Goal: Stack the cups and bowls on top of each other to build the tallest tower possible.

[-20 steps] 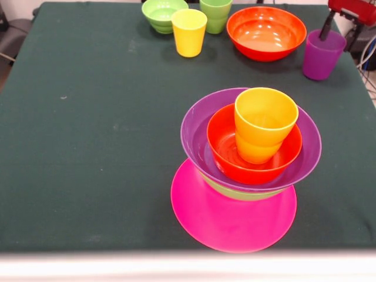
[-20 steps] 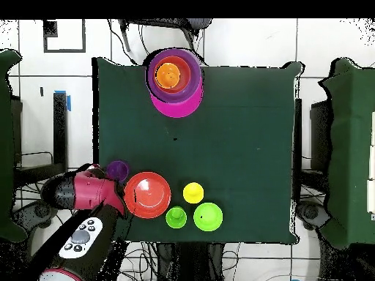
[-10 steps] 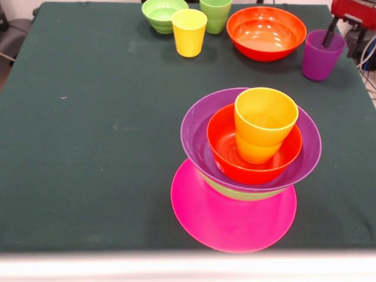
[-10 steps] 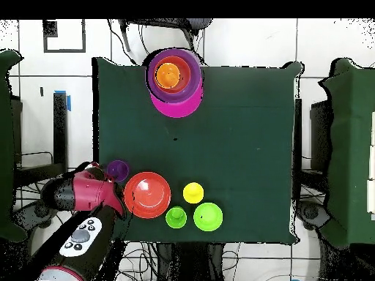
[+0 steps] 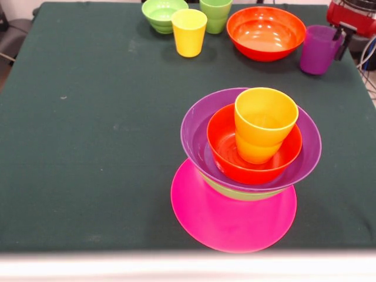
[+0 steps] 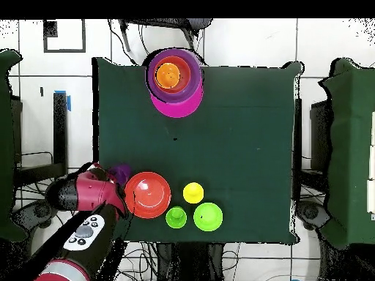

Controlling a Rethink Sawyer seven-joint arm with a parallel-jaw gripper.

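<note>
The tower stands at the near side: a pink base plate, a light green bowl, a wide purple bowl, an orange-red bowl and an orange cup on top. It also shows in the overhead view. My gripper is at the far right, shut on the rim of the purple cup, which tilts. The overhead view shows the gripper beside the purple cup. The yellow cup, light green cup, small green bowl and second orange-red bowl stand loose.
The loose orange-red bowl sits just left of the purple cup in the front view. The loose pieces line the far edge of the dark green cloth. Cables and tiled floor surround the table.
The purple cup has shifted a little towards the orange-red bowl and now tilts. The red gripper head has come lower and closer to it.
</note>
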